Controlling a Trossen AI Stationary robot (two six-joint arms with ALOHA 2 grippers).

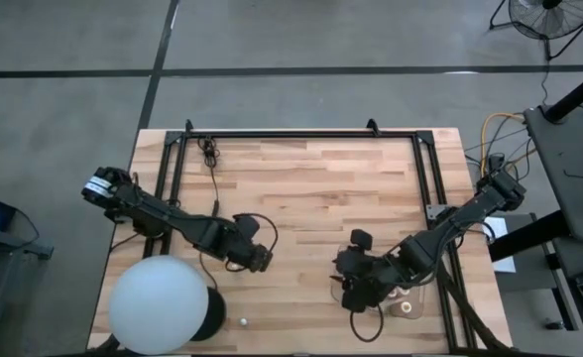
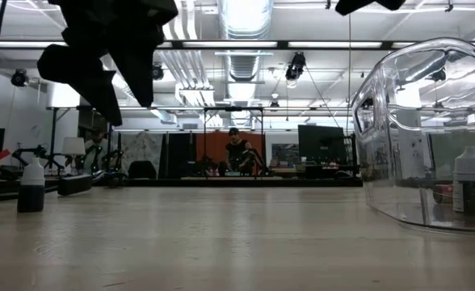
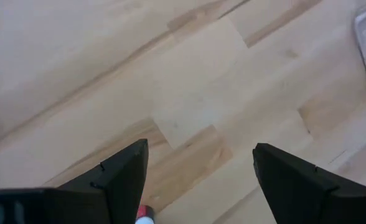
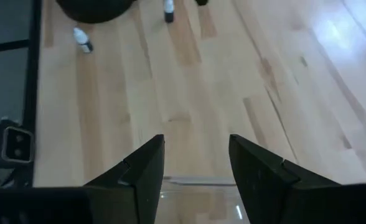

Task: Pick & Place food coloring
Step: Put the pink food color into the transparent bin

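My left gripper [image 3: 201, 146] hangs open above bare wood, left of the table's middle [image 1: 262, 260]. A white-capped red bottle shows below it, beside one finger. My right gripper [image 4: 197, 138] is open too, with nothing between its fingers, over the left rim of the clear tray [image 1: 412, 305] at the near right. Small food coloring bottles [image 1: 401, 295] stand inside the tray [image 2: 469, 179]. Two more bottles stand on the table: a white-capped one [image 4: 82, 39] and another [image 4: 168, 11], one of them near the table's front edge [image 1: 242, 322].
A big white ball [image 1: 158, 302] on a dark base fills the near left corner. A black metal frame [image 1: 301, 134] runs along the far edge and both sides. Bare wood lies between the two grippers. The clear tray's wall [image 2: 431, 137] rises high on the right in the low view.
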